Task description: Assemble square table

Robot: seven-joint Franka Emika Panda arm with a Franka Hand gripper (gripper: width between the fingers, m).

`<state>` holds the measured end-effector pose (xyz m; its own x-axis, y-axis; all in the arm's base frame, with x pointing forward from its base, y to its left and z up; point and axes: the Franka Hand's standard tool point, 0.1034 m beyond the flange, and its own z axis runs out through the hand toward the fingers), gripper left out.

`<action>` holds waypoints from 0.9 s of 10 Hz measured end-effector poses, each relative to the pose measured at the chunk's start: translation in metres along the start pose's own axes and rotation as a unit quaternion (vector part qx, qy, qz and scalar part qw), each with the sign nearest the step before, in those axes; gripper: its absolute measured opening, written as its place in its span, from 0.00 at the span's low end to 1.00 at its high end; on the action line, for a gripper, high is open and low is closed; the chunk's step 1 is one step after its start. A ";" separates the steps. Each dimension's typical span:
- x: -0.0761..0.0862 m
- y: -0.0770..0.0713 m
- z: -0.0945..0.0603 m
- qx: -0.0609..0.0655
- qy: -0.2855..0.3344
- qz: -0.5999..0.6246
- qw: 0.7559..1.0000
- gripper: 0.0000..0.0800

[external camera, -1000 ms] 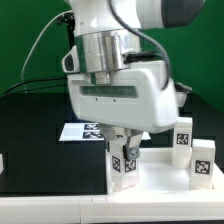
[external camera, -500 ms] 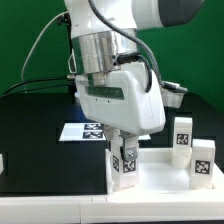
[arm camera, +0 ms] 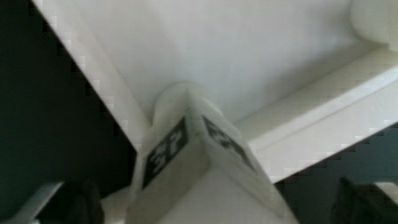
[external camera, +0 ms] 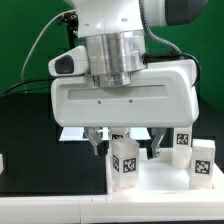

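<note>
The white square table top (external camera: 160,182) lies at the front of the black table. A white leg (external camera: 126,165) with a tag stands upright on the top's near-left corner. My gripper (external camera: 127,148) hangs right over this leg, and one finger (external camera: 97,146) shows on each side of it, clear of it, so it is open. In the wrist view the leg (arm camera: 196,150) rises between the two dark fingers (arm camera: 71,205), with gaps on both sides, over the top (arm camera: 267,50). Two more tagged legs (external camera: 183,137) (external camera: 203,163) stand at the exterior view's right.
The marker board (external camera: 70,133) lies behind the table top, mostly hidden by my hand. A small white part (external camera: 2,163) shows at the exterior view's left edge. A green wall stands at the back, with cables hanging from the arm.
My hand has turned about its vertical axis, so its broad side now faces the camera. The fingers, closed on the leg before, now stand apart from it. The leg has stayed in place.
</note>
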<state>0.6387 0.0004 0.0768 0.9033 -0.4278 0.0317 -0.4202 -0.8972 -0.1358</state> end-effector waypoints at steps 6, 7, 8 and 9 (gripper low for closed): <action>-0.006 -0.006 0.001 -0.013 -0.007 -0.215 0.977 0.67; -0.006 -0.006 0.001 -0.013 -0.007 -0.208 0.978 0.44; -0.003 -0.001 0.001 -0.017 -0.005 -0.168 0.986 0.37; -0.002 0.000 0.000 -0.017 -0.001 -0.114 0.993 0.37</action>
<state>0.6371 0.0014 0.0764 0.9753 -0.2138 0.0550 -0.2083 -0.9738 -0.0913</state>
